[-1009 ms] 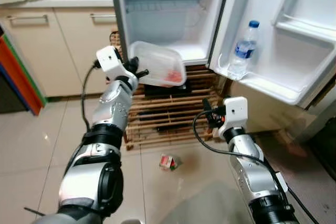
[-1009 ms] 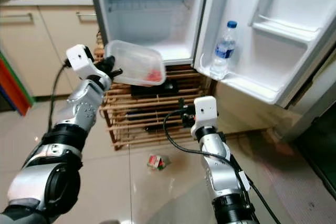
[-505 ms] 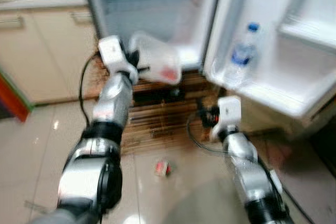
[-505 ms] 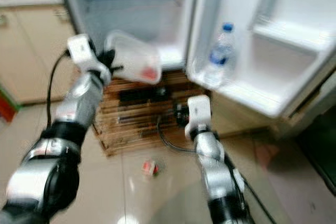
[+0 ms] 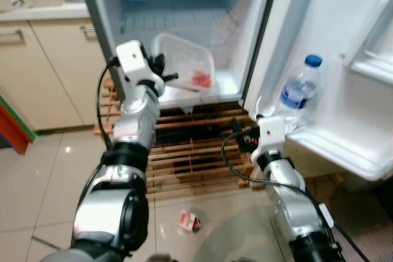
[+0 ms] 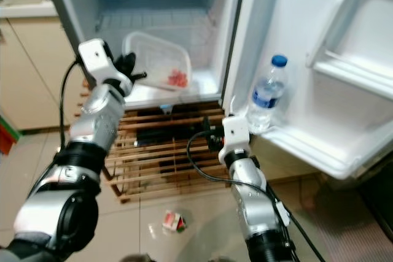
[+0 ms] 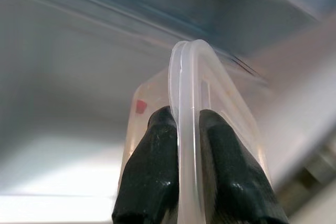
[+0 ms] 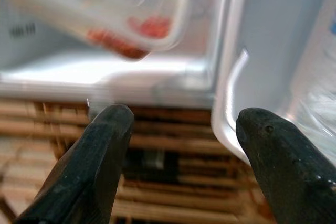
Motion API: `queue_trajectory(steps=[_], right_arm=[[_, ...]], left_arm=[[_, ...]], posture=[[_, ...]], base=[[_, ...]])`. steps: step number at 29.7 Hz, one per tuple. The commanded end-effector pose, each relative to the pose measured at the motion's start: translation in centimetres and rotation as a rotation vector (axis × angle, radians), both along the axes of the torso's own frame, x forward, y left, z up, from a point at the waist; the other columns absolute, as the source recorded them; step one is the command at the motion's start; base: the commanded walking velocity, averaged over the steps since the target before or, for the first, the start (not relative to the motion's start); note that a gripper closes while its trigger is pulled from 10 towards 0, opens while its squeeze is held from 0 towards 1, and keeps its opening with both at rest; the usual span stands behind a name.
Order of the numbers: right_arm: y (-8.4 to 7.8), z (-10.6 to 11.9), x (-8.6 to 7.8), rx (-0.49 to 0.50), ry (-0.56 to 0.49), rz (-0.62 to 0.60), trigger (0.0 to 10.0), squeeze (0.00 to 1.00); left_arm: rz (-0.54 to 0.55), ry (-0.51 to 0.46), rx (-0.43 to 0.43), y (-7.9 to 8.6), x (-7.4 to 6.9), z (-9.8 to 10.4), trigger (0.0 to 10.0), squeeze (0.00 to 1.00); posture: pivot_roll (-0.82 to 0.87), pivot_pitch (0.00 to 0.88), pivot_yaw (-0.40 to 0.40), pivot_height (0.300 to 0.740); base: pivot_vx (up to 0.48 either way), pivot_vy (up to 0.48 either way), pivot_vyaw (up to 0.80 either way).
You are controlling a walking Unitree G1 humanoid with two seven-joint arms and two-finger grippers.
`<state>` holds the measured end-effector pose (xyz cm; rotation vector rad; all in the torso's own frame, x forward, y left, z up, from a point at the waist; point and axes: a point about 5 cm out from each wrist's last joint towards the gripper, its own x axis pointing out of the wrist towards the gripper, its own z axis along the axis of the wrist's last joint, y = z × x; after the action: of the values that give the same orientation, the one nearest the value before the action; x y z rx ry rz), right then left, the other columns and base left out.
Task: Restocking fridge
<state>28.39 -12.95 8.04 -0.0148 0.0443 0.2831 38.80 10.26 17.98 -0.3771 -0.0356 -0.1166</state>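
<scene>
left gripper [image 7: 181,129] pinches rim of clear container [image 5: 184,69], tilted over fridge [image 5: 184,4] floor's front edge for sliding in | right gripper [image 8: 181,145] fingers spread, empty, low near door bottle [image 5: 299,93]

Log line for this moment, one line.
left gripper: shut on container rim, inside fridge | right gripper: open, idle, below door | bottle: door shelf

A clear plastic container [image 5: 183,65] with a few red pieces of food in one end hangs tilted inside the open fridge [image 5: 202,26], just above its bottom shelf, its rim pinched by the left gripper [image 7: 181,124]. A water bottle [image 5: 296,96] with a blue cap stands upright in the door shelf [image 5: 344,151].
</scene>
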Motion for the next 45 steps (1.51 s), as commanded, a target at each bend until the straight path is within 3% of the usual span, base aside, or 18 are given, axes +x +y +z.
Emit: queue_trajectory(steps=[1, 6, 12, 20, 35, 45], right_arm=[[0.2, 0.3, -0.1, 0.021, 0.000, 0.027, 10.0, 0.02], [1.1, 1.4, -0.2, 0.057, -0.023, 0.157, 10.0, 0.02], [-0.5, 0.4, 0.4, 0.009, -0.016, 0.020, 10.0, 0.02], [0.0, 0.0, 0.0, 0.018, -0.004, 0.001, 10.0, 0.02], [0.0, -0.9, -0.3, -0.004, 0.025, 0.018, 10.0, 0.02], [0.5, -1.3, -0.7, -0.009, 0.040, 0.046, 10.0, 0.02]], left_arm=[[0.034, -0.038, 0.022, 1.0, 0.3, 1.1, 10.0, 0.00], [0.050, -0.042, -0.012, 1.2, 0.9, 2.0, 10.0, 0.00], [0.047, -0.074, -0.039, 1.4, 1.6, 3.9, 10.0, 0.00], [0.031, -0.170, -0.019, 1.1, 1.6, 6.3, 10.0, 0.00], [0.063, -0.155, -0.093, 1.7, 1.5, 5.9, 10.0, 0.00], [-0.062, -0.143, -0.106, -0.6, 1.7, 6.4, 10.0, 0.00]], posture=[[0.10, 0.000, -0.005, 0.740], [0.09, 0.000, -0.001, 0.740], [0.10, 0.000, 0.015, 0.740], [0.10, 0.000, 0.020, 0.740], [0.10, 0.000, 0.011, 0.740], [0.09, 0.000, 0.008, 0.740]], base=[[0.000, 0.000, 0.00], [0.000, 0.000, 0.00], [0.000, 0.000, 0.00], [0.179, 0.222, 0.00], [0.113, 0.423, 0.00], [0.000, 0.000, 0.00]])
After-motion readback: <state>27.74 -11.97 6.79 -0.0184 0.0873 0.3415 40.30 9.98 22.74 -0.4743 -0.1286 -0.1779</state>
